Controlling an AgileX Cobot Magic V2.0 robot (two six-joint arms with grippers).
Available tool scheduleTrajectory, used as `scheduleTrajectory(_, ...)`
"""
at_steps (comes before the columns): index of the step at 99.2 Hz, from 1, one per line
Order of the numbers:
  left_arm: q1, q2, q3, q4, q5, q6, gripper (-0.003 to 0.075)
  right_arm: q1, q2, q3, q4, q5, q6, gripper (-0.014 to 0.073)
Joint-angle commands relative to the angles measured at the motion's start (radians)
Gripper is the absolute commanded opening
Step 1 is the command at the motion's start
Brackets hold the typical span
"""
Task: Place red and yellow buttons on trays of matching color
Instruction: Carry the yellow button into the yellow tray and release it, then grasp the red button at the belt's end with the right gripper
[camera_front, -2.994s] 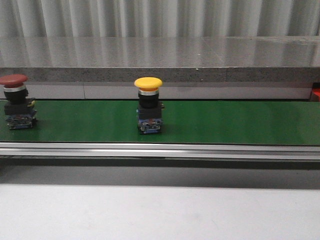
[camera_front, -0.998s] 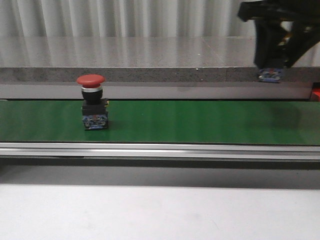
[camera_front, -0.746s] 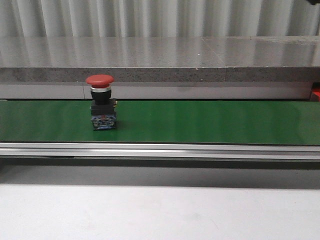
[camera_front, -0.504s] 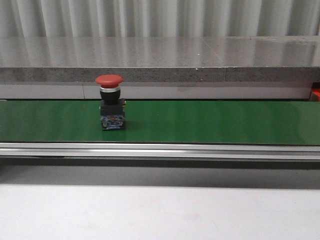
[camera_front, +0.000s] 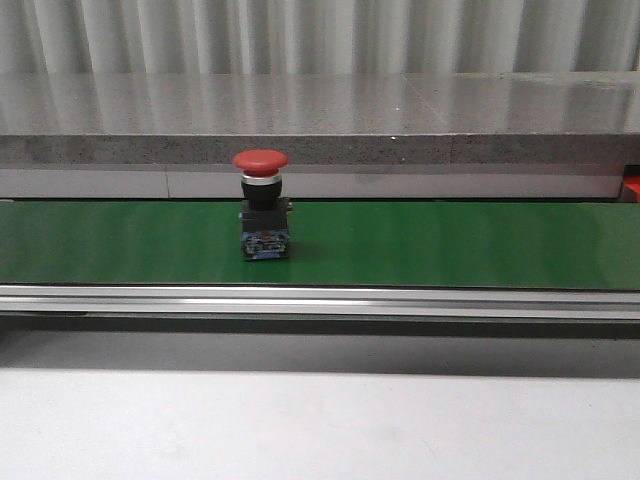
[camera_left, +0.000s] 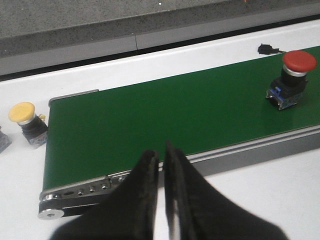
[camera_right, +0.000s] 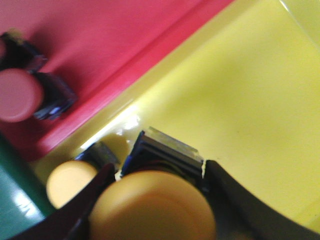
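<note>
Partly cropped, right gripper (camera_right: 155, 200) clamping yellow button (camera_right: 152, 205) over blurred yellow tray (camera_right: 240, 100), left gripper (camera_left: 161, 165) closed, empty.

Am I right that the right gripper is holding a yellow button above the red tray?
Not quite: the right wrist view shows the right gripper holding the yellow button above the yellow tray; the red tray lies beside it.

Across the top of the frame hangs a pale pleated curtain (camera_front: 300, 35). Below it runs a grey speckled stone ledge (camera_front: 320, 115). A white worktop (camera_front: 320, 425) fills the bottom.
</note>
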Motion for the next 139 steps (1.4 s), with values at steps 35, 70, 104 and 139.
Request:
scheduleTrajectory(35, -0.006, 0.004, -0.025, -0.015, -0.073, -0.003, -0.0006, -0.015, 0.052, 0.125, 0.022, -0.234, 0.012, 0.0113)
scheduleTrajectory(70, -0.006, 0.004, -0.025, -0.015, -0.073, -0.003, -0.0006, -0.015, 0.146, 0.125, 0.030, -0.276, 0.012, 0.0283)
scheduleTrajectory(104, -0.006, 0.004, -0.025, -0.015, -0.073, -0.003, -0.0006, -0.015, 0.095, 0.125, 0.013, -0.286, 0.008, 0.0560)
scheduleTrajectory(139, -0.006, 0.004, -0.025, -0.015, -0.073, -0.003, -0.0006, -0.015, -0.069, 0.125, -0.040, -0.268, 0.008, 0.0560)
